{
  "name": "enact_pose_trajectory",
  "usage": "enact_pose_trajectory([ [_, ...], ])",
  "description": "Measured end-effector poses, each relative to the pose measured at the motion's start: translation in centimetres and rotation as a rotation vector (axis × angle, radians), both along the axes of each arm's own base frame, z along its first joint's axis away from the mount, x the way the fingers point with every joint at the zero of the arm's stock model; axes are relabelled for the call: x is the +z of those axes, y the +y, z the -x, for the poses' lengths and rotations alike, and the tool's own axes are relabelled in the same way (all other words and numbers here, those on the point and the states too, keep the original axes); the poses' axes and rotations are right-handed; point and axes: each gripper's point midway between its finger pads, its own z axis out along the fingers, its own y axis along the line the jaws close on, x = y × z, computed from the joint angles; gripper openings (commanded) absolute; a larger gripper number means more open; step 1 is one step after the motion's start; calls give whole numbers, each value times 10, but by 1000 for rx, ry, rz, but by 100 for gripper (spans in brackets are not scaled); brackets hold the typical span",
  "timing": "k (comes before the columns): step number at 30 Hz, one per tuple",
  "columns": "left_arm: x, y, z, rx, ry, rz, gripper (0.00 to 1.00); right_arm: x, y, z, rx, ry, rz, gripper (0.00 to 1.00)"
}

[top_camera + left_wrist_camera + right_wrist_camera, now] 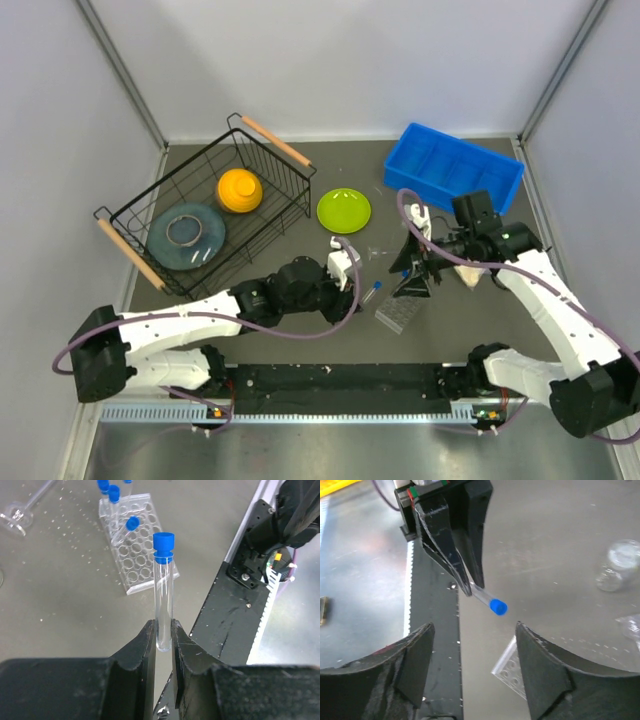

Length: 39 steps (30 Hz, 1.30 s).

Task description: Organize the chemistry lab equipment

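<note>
Tube [164, 600] w/ blue cap is clamped in left gripper [164, 635], just left of rack [137, 560]. Right gripper [474, 627] hangs above rack, jaws apart. Step, prob.: racking tubes. Next move is right gripper taking tube's cap end.

One clear blue-capped tube [163, 597] is off the table, its rounded bottom end pinched in the left gripper [163, 630] and its cap end free. It sits just left of the clear grid rack [137, 562]. The rack, a block of round holes, sits near the table's middle. Several other capped tubes [132, 523] lean in its far rows. A small clear cup [615, 565] stands farther back.
</note>
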Motion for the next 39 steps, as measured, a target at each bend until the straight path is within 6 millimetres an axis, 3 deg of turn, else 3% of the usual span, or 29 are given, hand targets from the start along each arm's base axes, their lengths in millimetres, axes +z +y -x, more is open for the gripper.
enact_pose_trajectory([
  [3,10,-7,6,-32,-17,22,7,-2,8,11,36,68,5,72],
  [7,23,-14,9,-56,-38,56,7,-8,9,10,22,127,26,72],
  [12,26,-18,14,-74,-42,62,7,-20,13,8,25,202,52,71],
  [19,21,-21,14,-76,-38,48,7,-23,23,21,82,250,59,49],
  [24,25,-23,12,-72,-48,53,7,-23,25,23,91,292,48,34],
  [28,27,-24,13,-80,-51,57,9,-22,26,24,96,305,39,15],
  [30,27,-25,16,-90,-52,59,10,-21,27,24,96,309,36,11],
  [34,27,-25,16,-90,-49,60,29,-21,27,24,95,311,37,6],
  [38,27,-23,8,-39,-56,55,67,-20,26,24,92,301,38,6],
  [39,27,-22,5,-20,-63,51,72,-19,25,25,90,291,38,6],
])
